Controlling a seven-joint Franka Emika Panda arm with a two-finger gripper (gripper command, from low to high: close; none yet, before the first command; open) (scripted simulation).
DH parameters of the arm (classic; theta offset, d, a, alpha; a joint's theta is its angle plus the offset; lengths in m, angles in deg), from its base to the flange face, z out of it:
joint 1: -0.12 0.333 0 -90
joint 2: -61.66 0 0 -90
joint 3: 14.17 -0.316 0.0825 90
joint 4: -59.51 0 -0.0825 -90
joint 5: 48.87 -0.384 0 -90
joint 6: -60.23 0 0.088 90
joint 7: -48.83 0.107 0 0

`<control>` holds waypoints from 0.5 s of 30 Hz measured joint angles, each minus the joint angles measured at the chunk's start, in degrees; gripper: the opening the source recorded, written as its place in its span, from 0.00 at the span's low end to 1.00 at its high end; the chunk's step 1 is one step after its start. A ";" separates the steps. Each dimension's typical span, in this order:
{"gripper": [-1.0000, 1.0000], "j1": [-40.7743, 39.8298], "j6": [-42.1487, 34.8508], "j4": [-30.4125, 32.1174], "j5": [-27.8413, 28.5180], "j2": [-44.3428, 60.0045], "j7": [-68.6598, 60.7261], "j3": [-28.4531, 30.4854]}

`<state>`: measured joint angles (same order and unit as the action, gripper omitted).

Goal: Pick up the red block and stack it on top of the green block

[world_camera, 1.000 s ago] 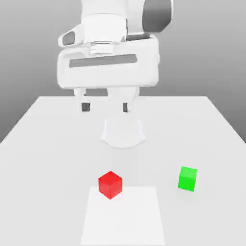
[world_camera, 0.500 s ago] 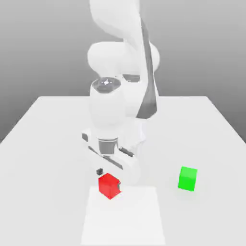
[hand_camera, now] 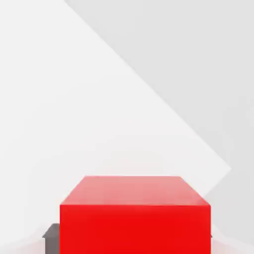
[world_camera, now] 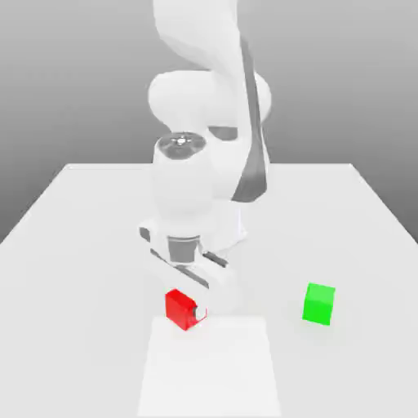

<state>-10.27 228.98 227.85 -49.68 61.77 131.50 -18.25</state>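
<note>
A white Franka arm (world_camera: 204,163) is seen in the exterior view, bent down over a white table (world_camera: 73,220), with its gripper (world_camera: 184,308) lowered to the table surface and pinched on the red block (world_camera: 180,306). The block is seen there near the front of the table, towards the exterior view's left, at the far edge of a paler square patch (world_camera: 211,367) marked on the tabletop. The green block (world_camera: 319,304) is recorded in that view alone: it rests on the table well apart from the red block, towards the exterior view's right, untouched and upright. In the hand view the red block (hand_camera: 135,218) is presented close up, with one flat face turned to the camera and its top face receding; a dark finger pad (hand_camera: 51,237) is seen against one of its sides, touching it. The boundary between the paler patch and the rest of the table runs diagonally behind the block in this view. As a cube, the red block has no long axis; in the exterior view it is seen turned so that a vertical edge faces the camera, with its base flat on the table.
</note>
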 joint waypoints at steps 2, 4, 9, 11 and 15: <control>0.00 0.29 -2.52 0.48 -0.56 -2.94 -0.30 0.14; 0.00 0.44 -4.90 1.04 -0.75 -5.79 -0.31 0.24; 0.00 6.31 -8.43 0.70 -2.87 -8.93 -1.75 -3.68; 0.00 9.57 -9.54 0.30 -3.95 -9.66 -2.54 -5.70; 0.00 16.18 -11.76 -0.55 -6.11 -11.11 -4.15 -9.75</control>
<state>5.91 217.22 227.30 -55.79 50.66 127.35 -28.00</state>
